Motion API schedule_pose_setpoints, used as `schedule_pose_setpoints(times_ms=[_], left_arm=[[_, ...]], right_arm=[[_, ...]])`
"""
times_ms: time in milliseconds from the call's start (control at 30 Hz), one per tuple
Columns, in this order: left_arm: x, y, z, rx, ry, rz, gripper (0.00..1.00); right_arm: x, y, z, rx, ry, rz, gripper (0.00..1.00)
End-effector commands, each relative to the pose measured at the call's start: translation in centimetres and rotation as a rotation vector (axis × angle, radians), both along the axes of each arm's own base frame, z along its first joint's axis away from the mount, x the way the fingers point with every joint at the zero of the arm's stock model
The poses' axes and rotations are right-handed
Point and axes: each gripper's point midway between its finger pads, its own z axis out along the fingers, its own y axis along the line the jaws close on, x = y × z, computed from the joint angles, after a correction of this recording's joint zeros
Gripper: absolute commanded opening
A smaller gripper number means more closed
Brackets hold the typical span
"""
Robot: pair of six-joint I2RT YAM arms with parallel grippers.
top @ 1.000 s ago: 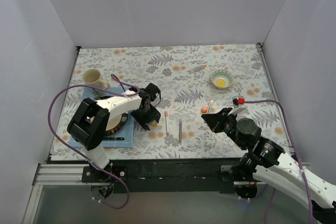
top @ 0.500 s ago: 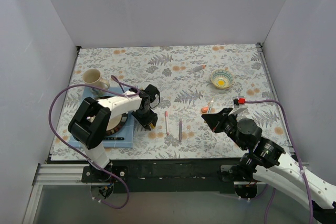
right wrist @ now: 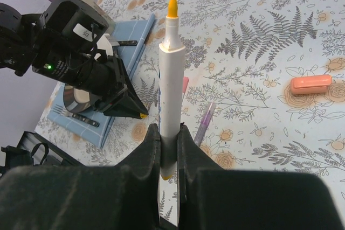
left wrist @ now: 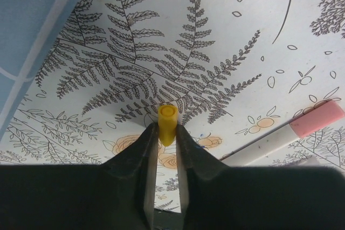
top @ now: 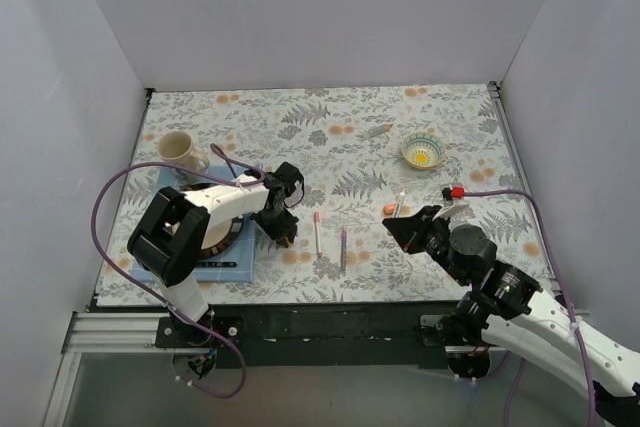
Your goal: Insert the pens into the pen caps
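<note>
The left gripper [left wrist: 166,136] had its fingers clenched on the yellow cap [left wrist: 167,122], well to the left of the bowl [top: 405,150] and nearer the arms. The cap's long axis ran along the fingers, its round end facing outward from them. The right gripper [right wrist: 168,133] grasped the pale pen [right wrist: 171,74] by its tail, on the near side of the bowl, the pen in line with the fingers and its orange-yellow tip pointing away from them. Beneath lay a fern-and-blossom tablecloth [top: 330,107], and plain pale walls [top: 320,17] closed three sides.
</note>
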Motion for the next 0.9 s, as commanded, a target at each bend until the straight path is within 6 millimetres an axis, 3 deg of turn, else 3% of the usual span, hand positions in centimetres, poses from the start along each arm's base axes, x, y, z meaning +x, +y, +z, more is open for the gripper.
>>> schedule_pose_setpoints(times_ms=[0,67,200,300,333,433,467,500,600,667,800,867], left_arm=[[2.9,-0.9,-0.8,-0.054,-0.025,0.622,0.08],[2.6,-1.0,-0.8,-0.054,-0.017,0.586,0.0],[3.1,-1.5,0.5,-0.096,-0.058,0.512,0.0],[4.1,-2.1,2.9,-0.136,-0.139,0.427,0.0],[4.8,-2.5,4.5,-0.16,-0.185,0.394,0.0],[5.9,-3.3,7.1,-0.206,-0.288,0.261,0.0],[6.0,-3.7,8.7,-0.246,-0.336,0.228,0.0],[6.6,-4.7,10.0,-0.303,-0.392,0.185,0.0],[6.5,-6.8,14.1,-0.456,-0.575,-0.001,0.0],[5.5,-7.1,15.7,-0.511,-0.663,-0.097,0.0],[4.4,-8.7,21.0,-0.699,-0.922,-0.3,0.0],[2.8,-9.4,22.5,-0.794,-0.981,-0.385,0.0]], right_arm=[[0.1,0.5,0.7,0.017,-0.017,0.014,0.01],[0.0,0.7,0.5,0.008,-0.011,0.024,0.01],[-0.5,1.9,-0.8,-0.018,0.014,0.091,0.01],[-1.2,3.4,-1.7,-0.033,0.011,0.183,0.01],[-1.3,4.0,-1.1,-0.015,-0.015,0.217,0.01],[-3.0,6.2,-2.0,-0.021,-0.029,0.384,0.01],[-3.6,7.1,-1.0,0.018,-0.071,0.443,0.01],[-4.6,7.8,-1.8,0.02,-0.059,0.521,0.01],[-6.2,9.4,-1.0,0.079,-0.089,0.646,0.01],[-6.9,10.1,-0.2,0.124,-0.11,0.703,0.01],[-6.6,11.1,-1.1,0.113,-0.07,0.728,0.01],[-6.4,11.5,-0.8,0.117,-0.075,0.73,0.01]])
